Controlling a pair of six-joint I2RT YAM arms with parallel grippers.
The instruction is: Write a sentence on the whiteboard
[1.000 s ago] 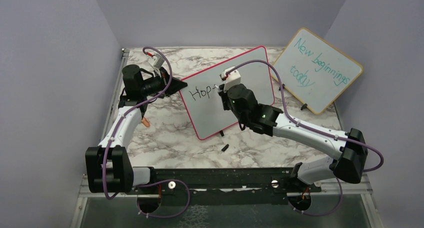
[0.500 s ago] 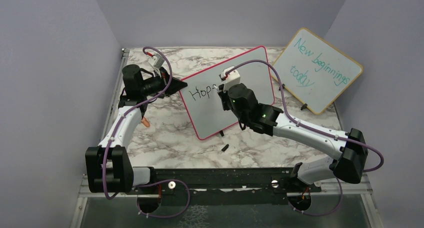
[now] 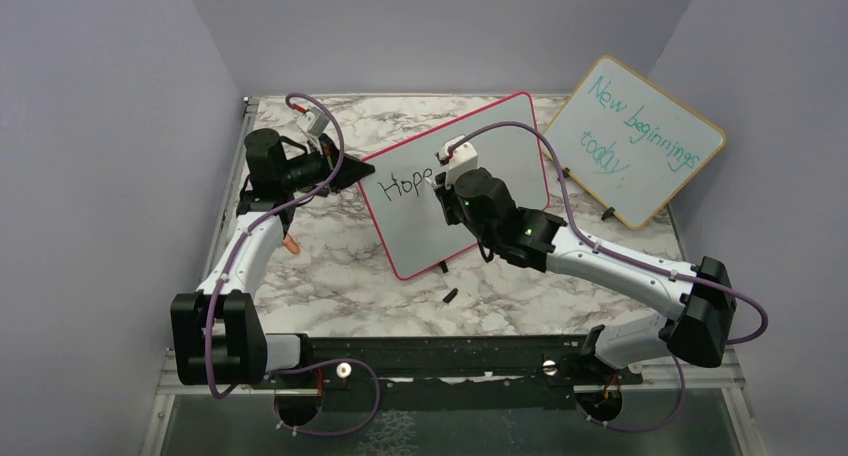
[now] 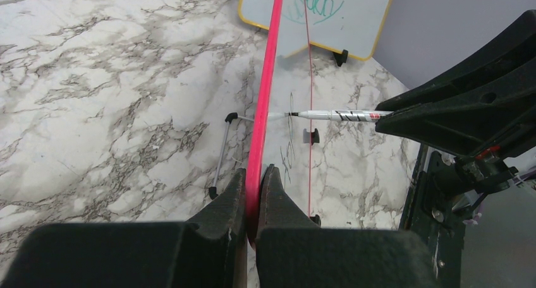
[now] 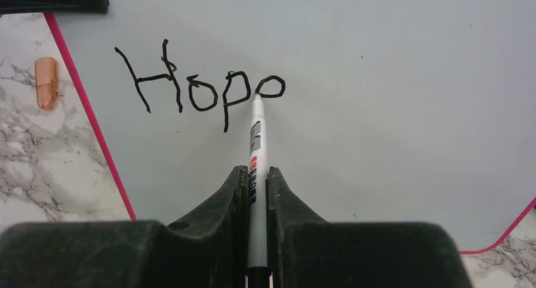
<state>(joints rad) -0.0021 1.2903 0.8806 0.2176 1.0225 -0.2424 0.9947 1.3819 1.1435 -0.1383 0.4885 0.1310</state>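
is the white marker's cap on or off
Off: the white marker has its bare black tip touching the pink-framed whiteboard, beside black letters.

Plain lavender walls (image 3: 100, 126) enclose a white-and-grey marble tabletop (image 3: 340, 286).

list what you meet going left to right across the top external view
orange piece → left pincer clamping the whiteboard edge → black writing → right pincer holding the marker → wooden-framed board

The whiteboard (image 3: 415, 234) is white with pink-red frame (image 3: 385, 226), sentence (image 5: 202, 89) black, table (image 3: 330, 266) grey-veined marble.
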